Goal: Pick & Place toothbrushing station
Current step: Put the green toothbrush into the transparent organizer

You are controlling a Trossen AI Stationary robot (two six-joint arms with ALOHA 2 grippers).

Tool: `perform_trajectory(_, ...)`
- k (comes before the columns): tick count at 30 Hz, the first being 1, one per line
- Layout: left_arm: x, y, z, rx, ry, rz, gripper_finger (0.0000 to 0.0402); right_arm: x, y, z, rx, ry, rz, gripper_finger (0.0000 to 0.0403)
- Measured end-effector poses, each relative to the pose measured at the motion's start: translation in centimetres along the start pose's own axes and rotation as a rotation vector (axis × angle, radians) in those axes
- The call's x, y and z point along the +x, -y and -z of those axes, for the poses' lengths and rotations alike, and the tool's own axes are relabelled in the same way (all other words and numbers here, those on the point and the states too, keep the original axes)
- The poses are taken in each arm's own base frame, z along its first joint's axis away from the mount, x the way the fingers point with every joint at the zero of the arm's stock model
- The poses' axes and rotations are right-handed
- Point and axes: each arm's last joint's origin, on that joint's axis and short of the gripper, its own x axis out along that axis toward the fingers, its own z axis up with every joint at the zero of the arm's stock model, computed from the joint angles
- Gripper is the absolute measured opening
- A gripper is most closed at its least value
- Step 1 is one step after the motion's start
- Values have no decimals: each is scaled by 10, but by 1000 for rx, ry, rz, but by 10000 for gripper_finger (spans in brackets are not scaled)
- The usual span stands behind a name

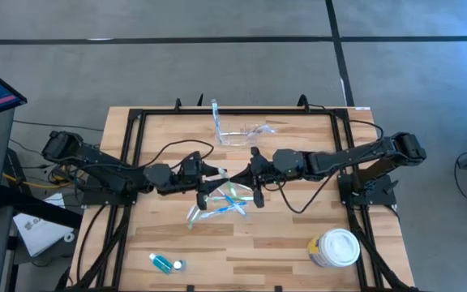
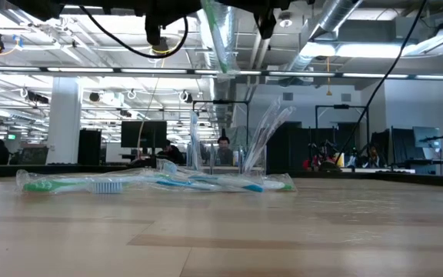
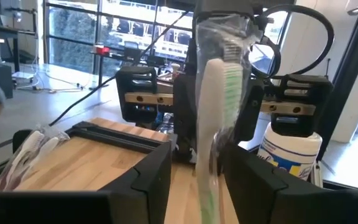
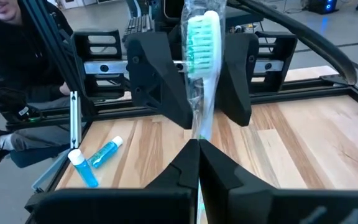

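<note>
Between two grippers, one wrapped toothbrush [image 4: 201, 56]; others on table [image 1: 298, 235].

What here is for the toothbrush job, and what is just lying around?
For the job:
- clear holder
- wrapped toothbrush, pinched in the right gripper, right at the left gripper
- probably the wrapped toothbrushes on the table

Just lying about, it seems:
- white-lidded tub
- small blue tube

station [image 1: 246, 130] behind toothbrushes [image 1: 221, 203], tub [image 1: 335, 247] right
</note>
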Motion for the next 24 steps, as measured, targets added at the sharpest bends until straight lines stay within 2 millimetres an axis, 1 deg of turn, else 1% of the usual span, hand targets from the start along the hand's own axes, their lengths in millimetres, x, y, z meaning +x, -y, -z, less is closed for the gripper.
perform_trajectory(3,0,0,0,1,0,0,116,0,0,0,-1,0,0,0)
perform_trajectory(5,0,0,0,1,0,0,98,0,0,0,0,0,0,0)
perform_trajectory(8,0,0,0,1,0,0,64,0,0,0,0,0,0,0)
perform_trajectory(11,0,0,0,2,1,0,21,0,0,0,-1,0,3,0)
perform_trajectory(12,0,0,0,1,1,1,13,0,0,0,-1,-2,3,0)
perform_trajectory(20,0,0,0,0,-2,0,7,0,2,1,0,-11,8,0)
perform_trajectory(24,0,0,0,1,-5,2,7,0,5,1,-5,-21,17,13)
